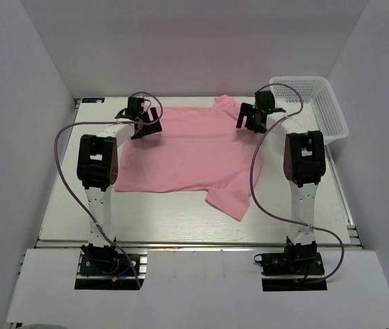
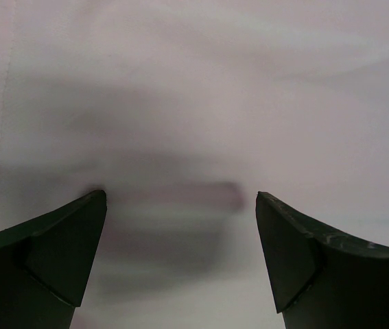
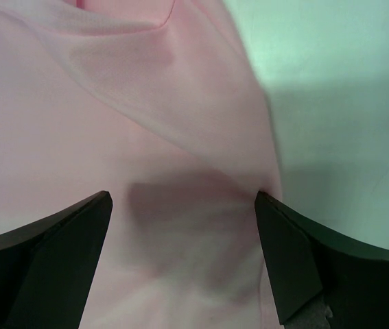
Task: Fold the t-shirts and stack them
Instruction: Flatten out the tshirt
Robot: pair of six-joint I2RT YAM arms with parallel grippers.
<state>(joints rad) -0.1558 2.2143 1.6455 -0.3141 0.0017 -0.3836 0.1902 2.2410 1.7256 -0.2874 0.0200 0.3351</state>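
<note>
Plainly, no fold is made yet: the shirt (image 1: pixel 194 154) lies spread flat toward the worktop's (image 1: pixel 173 219) far edge. The left gripper (image 1: pixel 145 123) and right gripper (image 1: pixel 249 117) hang released over its far corners, grasping nothing.

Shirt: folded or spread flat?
Spread. The t-shirt lies open on the table with both sleeves sticking out; no folded-over part shows.

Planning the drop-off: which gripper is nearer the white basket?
Right. The right gripper is over the far right corner of the t-shirt, just left of the basket; the left gripper is at the shirt's far left corner.
</note>
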